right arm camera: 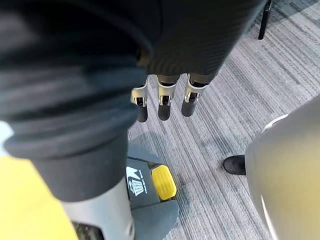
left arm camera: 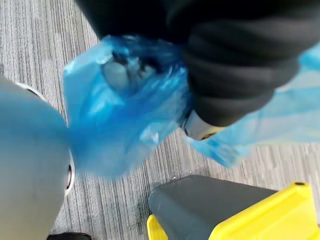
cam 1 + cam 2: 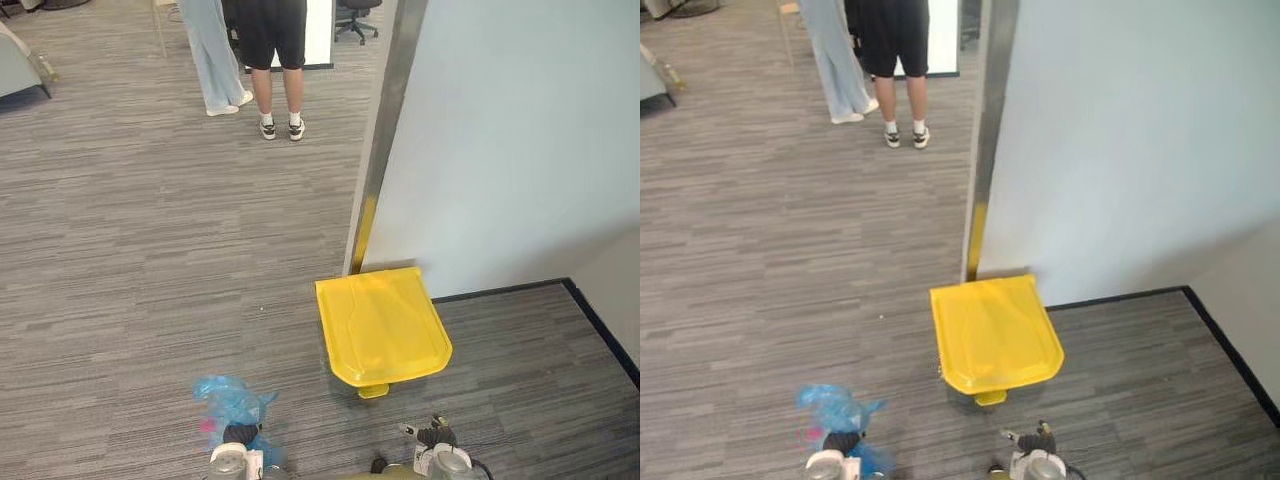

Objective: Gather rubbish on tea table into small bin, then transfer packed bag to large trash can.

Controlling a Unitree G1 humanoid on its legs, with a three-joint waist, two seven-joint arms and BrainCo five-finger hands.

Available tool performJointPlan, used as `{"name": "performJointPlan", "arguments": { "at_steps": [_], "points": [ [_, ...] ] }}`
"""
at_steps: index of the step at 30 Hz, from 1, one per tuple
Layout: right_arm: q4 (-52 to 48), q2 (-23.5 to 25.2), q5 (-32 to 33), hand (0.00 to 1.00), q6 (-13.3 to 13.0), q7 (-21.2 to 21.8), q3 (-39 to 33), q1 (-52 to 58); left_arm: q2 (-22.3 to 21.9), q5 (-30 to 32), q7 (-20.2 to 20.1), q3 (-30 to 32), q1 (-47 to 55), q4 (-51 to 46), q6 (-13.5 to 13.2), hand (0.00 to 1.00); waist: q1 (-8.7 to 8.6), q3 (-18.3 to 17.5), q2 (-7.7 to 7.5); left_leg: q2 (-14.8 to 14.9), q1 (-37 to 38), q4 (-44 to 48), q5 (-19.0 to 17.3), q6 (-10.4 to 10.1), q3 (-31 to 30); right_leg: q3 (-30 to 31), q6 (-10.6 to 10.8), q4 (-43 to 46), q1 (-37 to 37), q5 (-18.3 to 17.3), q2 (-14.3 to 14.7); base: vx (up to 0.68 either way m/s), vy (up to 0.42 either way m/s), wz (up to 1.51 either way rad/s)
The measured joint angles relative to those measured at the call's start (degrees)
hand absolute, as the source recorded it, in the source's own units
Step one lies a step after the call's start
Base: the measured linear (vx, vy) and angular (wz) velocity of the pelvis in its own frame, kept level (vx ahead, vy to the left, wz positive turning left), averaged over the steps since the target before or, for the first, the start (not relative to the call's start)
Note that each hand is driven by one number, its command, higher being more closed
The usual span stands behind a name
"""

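Note:
A blue plastic rubbish bag (image 3: 232,400) hangs off the floor at the bottom of the eye views, bunched around my left hand (image 3: 240,435). In the left wrist view the bag (image 2: 125,115) wraps the hand, and a curled finger (image 2: 117,75) shows through the plastic. The large trash can, grey with a shut yellow lid (image 3: 385,325) and a yellow foot pedal (image 3: 373,391), stands just ahead and right of the bag, against the wall. My right hand (image 3: 435,437) hangs near the pedal (image 1: 164,182), its fingers (image 1: 164,102) straight and empty.
A white wall (image 3: 520,140) with a metal post (image 3: 385,130) rises behind the can. Two people (image 3: 275,60) stand on the grey carpet far ahead, with an office chair (image 3: 357,15) behind them. Open carpet lies to the left.

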Motion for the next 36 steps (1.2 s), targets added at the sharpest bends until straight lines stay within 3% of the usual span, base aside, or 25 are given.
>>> {"name": "performJointPlan", "arguments": {
  "at_steps": [3, 4, 5, 6, 8, 10, 13, 14, 15, 18, 22, 25, 29, 36],
  "points": [
    [0.1, -0.1, -0.5, 0.0, 0.1, 0.0, 0.6, -0.6, 0.0, 0.0, 0.0, 0.2, -0.2, -0.5, -0.2, 1.0, 0.9, 1.4, -0.12, 0.1, 1.4, 1.7, -2.1, 1.0, 1.2, 2.3, 0.2, 8.7, -3.3, -1.0, -0.6, -0.1, 0.039, -0.42],
    [-0.6, -0.1, -0.4, 0.0, 0.1, 0.0, 0.4, -0.9, 0.0, 0.0, 0.0, 0.5, -0.8, -0.6, -0.3, 1.0, 0.93, 2.9, -0.4, 0.2, 2.1, 3.2, -4.2, 1.8, 0.9, 2.1, 1.7, 16.7, -5.6, -2.3, -1.8, -0.16, 0.019, -0.26],
    [-1.3, -0.3, -0.4, 0.0, 0.1, 0.0, 0.4, -0.7, 0.1, 0.0, 0.0, 0.5, -1.2, -0.4, -0.2, 1.0, 0.68, 3.6, -0.9, -0.3, 2.9, 4.4, -5.1, 2.0, 0.5, 1.2, 2.0, 25.4, -9.4, -2.4, -3.4, -0.15, -0.005, -0.03],
    [-1.5, -0.6, -0.1, 0.0, 0.1, 0.0, 0.1, -0.4, 0.3, 0.0, 0.1, 0.6, -1.7, -0.6, -0.2, 1.0, 0.41, 4.0, -1.22, -0.4, 3.8, 6.5, -6.4, 2.5, -0.2, -0.1, 1.5, 29.5, -12.6, -5.0, -4.7, -0.06, -0.019, 0.12],
    [-1.6, -0.6, -0.1, 0.0, 0.0, 0.0, 0.5, -0.7, 0.4, 0.0, 0.1, 0.5, -2.1, -0.4, -0.2, 1.0, 0.45, 4.1, -1.84, 0.1, 3.4, 9.3, -8.1, 3.0, -0.9, -2.4, 0.6, 27.1, -15.7, -4.9, -5.2, -0.02, -0.01, 0.21],
    [-1.8, -0.5, -0.2, 0.0, 0.1, -0.1, 0.4, -1.3, 0.5, 0.0, 0.1, 0.5, -2.5, -0.1, -0.2, 1.0, 0.38, 4.3, -1.96, 1.0, 2.2, 13.2, -10.5, 3.2, -1.8, -4.5, 0.5, 18.6, -18.3, -2.0, -5.1, 0.04, -0.055, 0.32],
    [-1.3, -0.4, -0.4, 0.0, 0.4, -0.6, 0.4, -2.0, 0.8, 0.0, 0.2, 0.6, -3.5, -0.5, -0.3, 1.0, 1.05, 5.6, -3.17, 1.5, 1.3, 22.0, -16.1, 0.7, -3.3, -6.4, 0.9, 9.7, -18.2, -1.9, -5.0, 0.16, -0.154, 0.22],
    [-1.3, -0.9, -0.6, 0.0, 0.5, -0.6, 0.1, -2.6, 0.2, 0.0, 0.3, 0.6, -4.1, 0.0, -0.3, 1.0, 1.15, 6.3, -2.5, 2.6, 1.3, 24.1, -17.7, -0.2, -3.9, -7.0, 1.2, 10.9, -18.1, -0.7, -4.7, 0.2, -0.132, -0.1],
    [-1.3, -1.1, -0.9, 0.0, 0.8, -0.8, 0.1, -3.6, -0.4, 0.0, 0.3, 0.4, -4.1, 0.0, -0.2, 1.0, 1.22, 6.8, -0.74, 4.1, 1.2, 25.3, -18.9, -1.0, -4.1, -7.6, 1.5, 12.1, -18.3, -0.8, -3.6, 0.19, -0.112, -0.11],
    [-2.5, -1.0, -0.8, 0.0, 0.8, -0.9, -1.6, -3.9, -0.4, 0.1, 0.3, 0.4, -4.9, 0.0, -0.2, 1.0, 1.0, 8.2, -0.51, 5.9, 0.7, 26.7, -20.6, -1.9, -7.5, -7.9, -0.4, 17.5, -19.7, -0.2, -2.6, 0.17, -0.173, 0.23],
    [-4.4, 0.1, -0.7, 0.0, 0.9, -0.9, -4.1, -2.9, 0.1, 1.2, 0.3, 0.4, -6.0, 0.1, 0.5, 1.0, 1.44, 8.2, -1.44, 7.6, -0.8, 28.1, -21.8, -3.5, -13.1, -8.9, -1.0, 27.3, -23.0, -8.6, -2.0, 0.15, -0.195, 0.42],
    [-6.2, 0.3, -0.4, 0.0, 0.7, -0.8, -4.0, -3.6, -0.4, 1.2, 0.8, 0.4, -8.3, -0.1, 0.3, 1.0, 1.91, 8.5, -0.36, 9.2, -6.2, 30.5, -22.8, -3.7, -16.1, -10.9, -1.2, 30.0, -27.1, -10.8, -1.4, 0.11, -0.162, 0.17],
    [-7.8, 0.1, 0.3, 0.0, 0.8, -0.8, -4.0, -4.4, -0.6, 0.9, 1.0, -0.4, -9.1, -0.1, 0.3, 1.0, 1.43, 9.8, 1.35, 10.3, -8.6, 31.3, -22.5, -3.8, -17.2, -13.2, -2.2, 30.1, -28.5, -10.8, -1.1, 0.06, -0.102, 0.05],
    [-7.9, -1.2, 1.3, 0.0, 1.1, -1.1, 3.1, -10.2, -0.8, -0.2, 1.1, -0.6, -12.7, -2.4, -0.1, 1.0, 1.96, 12.1, 1.4, 11.1, -18.8, 35.0, -22.7, -3.3, -20.1, -14.9, -3.6, 27.6, -34.1, -7.5, -0.8, -0.1, -0.085, 0.13]
  ]
}}
